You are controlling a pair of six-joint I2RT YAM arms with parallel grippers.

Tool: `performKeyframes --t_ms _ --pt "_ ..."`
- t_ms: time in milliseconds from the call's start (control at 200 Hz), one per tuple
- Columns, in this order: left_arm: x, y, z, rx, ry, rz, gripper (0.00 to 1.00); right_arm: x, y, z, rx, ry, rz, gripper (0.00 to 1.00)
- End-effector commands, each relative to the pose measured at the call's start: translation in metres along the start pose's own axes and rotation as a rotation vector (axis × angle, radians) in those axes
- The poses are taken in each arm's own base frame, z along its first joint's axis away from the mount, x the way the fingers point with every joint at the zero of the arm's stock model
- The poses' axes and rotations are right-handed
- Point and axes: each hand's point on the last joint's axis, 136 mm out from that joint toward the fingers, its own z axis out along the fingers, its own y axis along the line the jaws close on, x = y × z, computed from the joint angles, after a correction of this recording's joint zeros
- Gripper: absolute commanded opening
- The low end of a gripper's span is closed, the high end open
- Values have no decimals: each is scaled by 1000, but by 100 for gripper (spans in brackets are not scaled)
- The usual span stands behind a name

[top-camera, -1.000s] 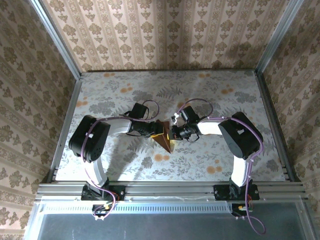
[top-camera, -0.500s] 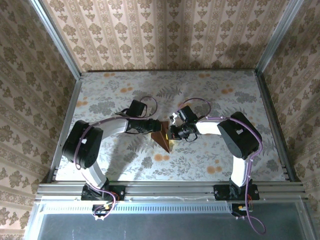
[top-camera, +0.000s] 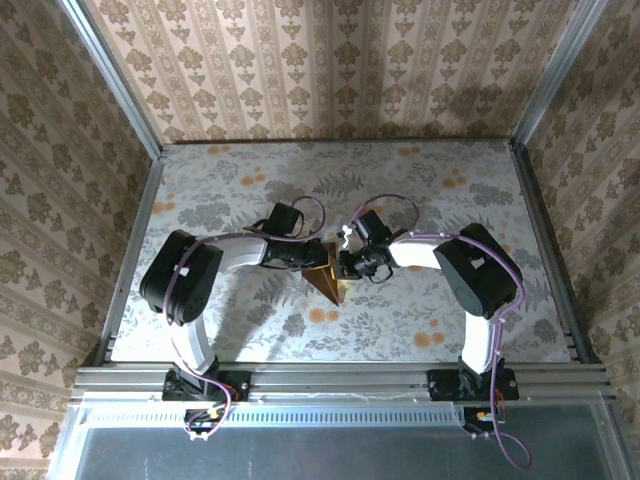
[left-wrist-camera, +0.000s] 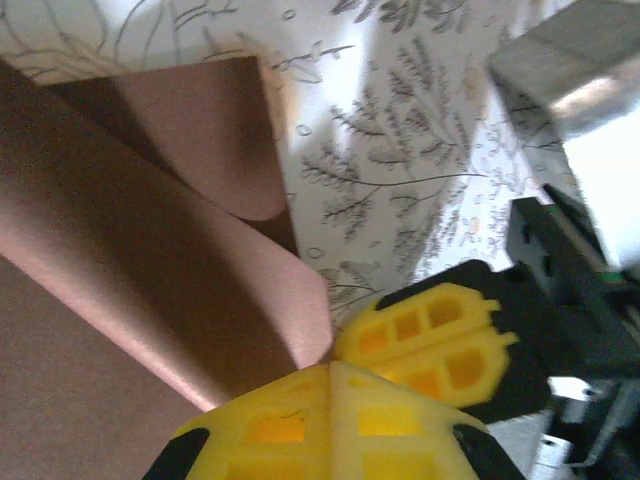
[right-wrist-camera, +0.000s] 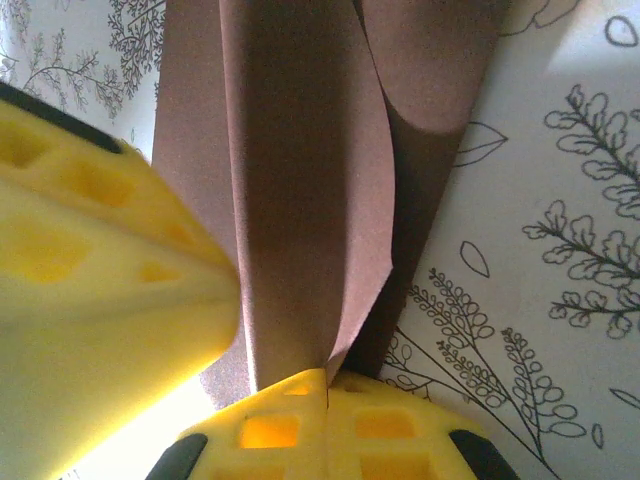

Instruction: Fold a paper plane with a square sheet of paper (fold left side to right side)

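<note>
No readable text in any view.
Tabletop [top-camera: 400,190] print is grey ferns and orange blotches, pattern only. Far and side walls [top-camera: 330,70] carry a repeated floral stripe, no lettering. Sheet of paper [right-wrist-camera: 300,150] is plain dark reddish-brown, unmarked on every face that shows. No labels, brands or numbers legible; anything finer is too small to tell.
</note>
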Motion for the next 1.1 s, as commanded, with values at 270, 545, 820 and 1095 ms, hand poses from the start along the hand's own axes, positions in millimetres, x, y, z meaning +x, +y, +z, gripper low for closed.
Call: performKeyframes --t_ms 270,545,820,1095 --pt "13 36 13 -127 55 -29 0 52 -58 15 226 169 71 5" --pt "27 55 13 -188 80 -51 0 46 -47 14 181 165 66 5" --pt "30 57 13 -199 81 -55 0 9 -3 -8 31 71 36 12" --pt "30 60 13 -208 74 -55 0 -11 20 -41 -126 -29 59 26"
